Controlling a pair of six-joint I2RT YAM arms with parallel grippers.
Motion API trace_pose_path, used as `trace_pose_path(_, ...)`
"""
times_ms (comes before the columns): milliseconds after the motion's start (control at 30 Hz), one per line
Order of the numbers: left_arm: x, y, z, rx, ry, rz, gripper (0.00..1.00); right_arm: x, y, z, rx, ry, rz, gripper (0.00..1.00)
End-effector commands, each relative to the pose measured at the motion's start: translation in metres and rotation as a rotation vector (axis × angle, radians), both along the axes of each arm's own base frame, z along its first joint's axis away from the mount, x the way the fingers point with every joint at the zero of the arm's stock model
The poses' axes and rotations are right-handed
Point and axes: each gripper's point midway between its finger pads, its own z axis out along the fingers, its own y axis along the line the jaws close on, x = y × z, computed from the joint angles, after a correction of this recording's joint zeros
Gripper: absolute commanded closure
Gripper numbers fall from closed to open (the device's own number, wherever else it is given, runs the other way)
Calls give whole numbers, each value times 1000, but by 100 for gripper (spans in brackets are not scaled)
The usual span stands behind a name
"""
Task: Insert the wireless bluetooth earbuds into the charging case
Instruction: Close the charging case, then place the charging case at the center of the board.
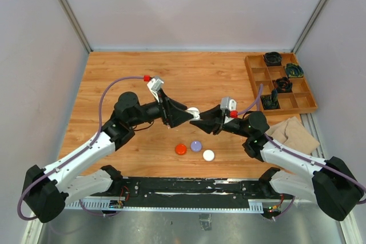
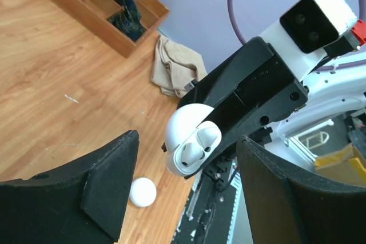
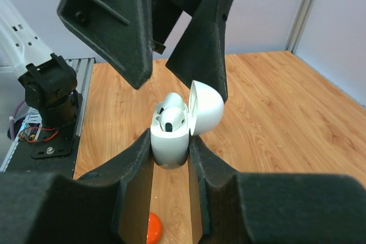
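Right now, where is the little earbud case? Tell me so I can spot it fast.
Find the middle of the wooden table, where the left arm and right arm meet. There the right gripper pinches a white egg-shaped charging case. Unlike the red puck, purple puck and white puck lying flat nearby, it is held up, lid flipped open, an earbud inside.

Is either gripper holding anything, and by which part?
The right gripper clamps the charging case by the sides of its lower body, with the lid open and free. The left gripper is open, holding nothing.
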Motion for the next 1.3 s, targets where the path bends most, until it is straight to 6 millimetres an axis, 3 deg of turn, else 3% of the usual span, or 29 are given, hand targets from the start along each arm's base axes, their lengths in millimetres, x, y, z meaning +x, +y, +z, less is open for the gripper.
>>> trace_pose_path(0,-6,-7,15,-64,20,-88,27,-2,1,22,37,-39,29,91)
trace_pose_path(200,-15,-14,21,-107,12,-184,31,-3,3,16,15,-15,50,91)
trace_pose_path(600,-36,-7,37,-159,-50,-297,35,-3,3,-10,-62,104,81,91)
trace_pose_path(700,-28,-3,32,-130,-36,-239,35,0,2,-22,-102,167,75,91)
trace_pose_path(800,-3,8,17,-48,-6,-70,32,4,-2,-37,-162,247,41,91)
trace_pose_path(900,29,32,-5,98,16,165,28,10,-10,-58,-243,337,-17,91)
trace_pose_path(1033,56,85,-34,331,55,469,23,14,-23,-89,-352,477,-107,91)
trace_pose_path(1267,70,172,-35,597,-27,821,6,15,-60,-153,-551,734,-276,91)
